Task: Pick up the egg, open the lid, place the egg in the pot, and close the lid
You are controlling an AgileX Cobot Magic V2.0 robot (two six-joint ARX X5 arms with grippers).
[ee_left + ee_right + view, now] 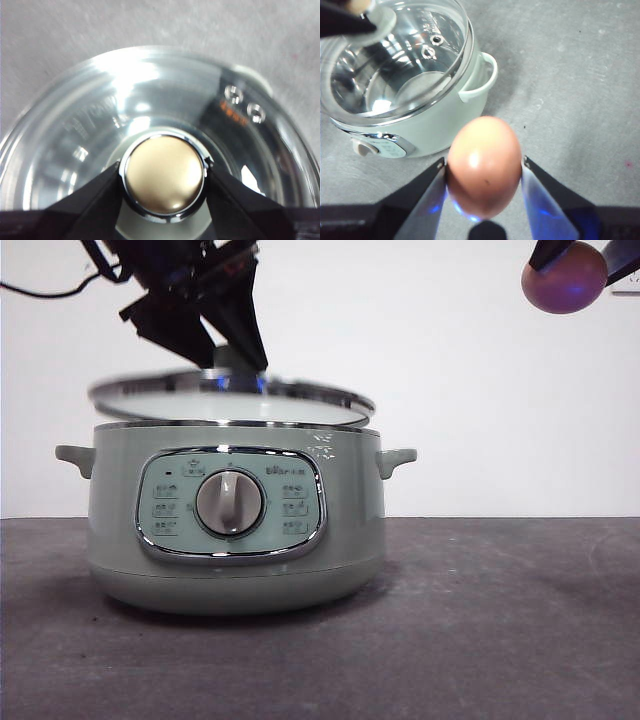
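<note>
The pale green pot stands on the table at left of centre, its dial facing me. My left gripper is shut on the knob of the glass lid and holds it tilted just above the pot's rim, shifted a little to the left. The lid's glass and vent hole show in the left wrist view. My right gripper is shut on the brown-orange egg and holds it high in the air to the right of the pot. The egg also shows in the front view.
The pot's side handle juts out on the side facing the egg. The grey table stretches to the right of the pot and in front of it. A white wall stands behind.
</note>
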